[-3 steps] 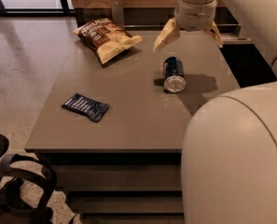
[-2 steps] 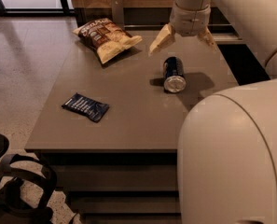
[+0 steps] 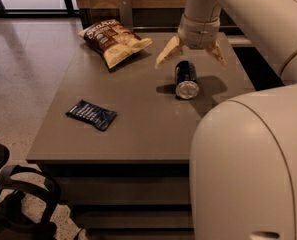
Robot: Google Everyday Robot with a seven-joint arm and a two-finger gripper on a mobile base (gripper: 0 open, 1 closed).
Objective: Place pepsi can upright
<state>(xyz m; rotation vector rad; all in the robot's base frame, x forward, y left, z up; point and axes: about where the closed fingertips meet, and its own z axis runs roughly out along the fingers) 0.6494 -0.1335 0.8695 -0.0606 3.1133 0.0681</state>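
The pepsi can (image 3: 186, 79) lies on its side on the grey table (image 3: 138, 129), right of centre, its silver end facing the camera. My gripper (image 3: 192, 58) hangs just above and behind the can, fingers spread wide to either side of it. The left finger (image 3: 167, 53) and right finger (image 3: 219, 54) do not touch the can. The gripper holds nothing.
A brown and cream chip bag (image 3: 114, 38) lies at the table's back left. A flat dark-blue snack packet (image 3: 91, 114) lies at the front left. My white arm body (image 3: 253, 164) fills the right foreground. A black chair base (image 3: 18, 204) stands at the lower left.
The gripper has shifted a little to the left and lower, coming over the far end of the can. The can has not moved.
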